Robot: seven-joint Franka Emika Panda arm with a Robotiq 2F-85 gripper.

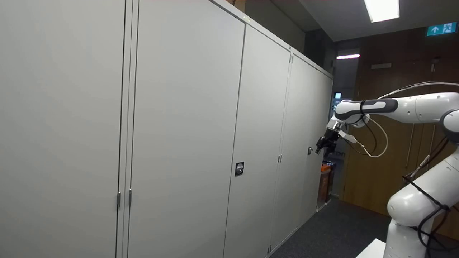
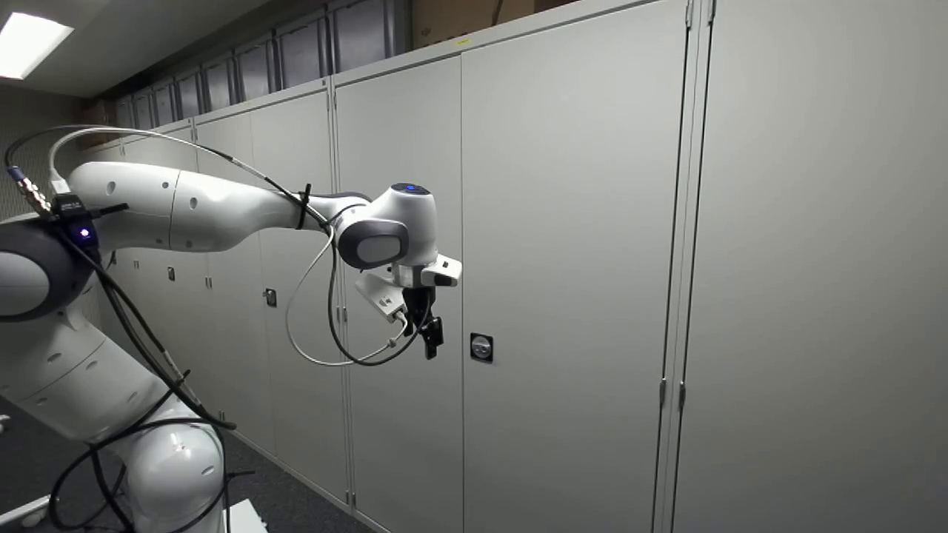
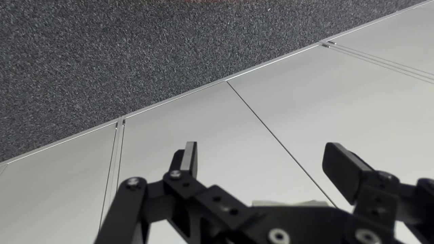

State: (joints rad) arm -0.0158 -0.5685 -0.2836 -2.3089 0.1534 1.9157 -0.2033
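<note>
In the wrist view the tool (image 3: 261, 156) is standing wide, with its black fingers (image 3: 340, 167) well apart in front of the cabinet row (image 3: 217, 125). In both exterior views it is hanging before the cabinet row, pointing downward under the white arm (image 2: 222, 215). A round lock (image 2: 481, 347) is sitting on the cabinet row's front, and the tool is showing near it in an exterior view; the gap in depth is proving hard to judge. Grey carpet (image 3: 112, 61) is running along the cabinet row's foot, crates (image 2: 300, 59) are showing above its top, and an orange-topped bin (image 1: 323, 183) is standing by its end.
</note>
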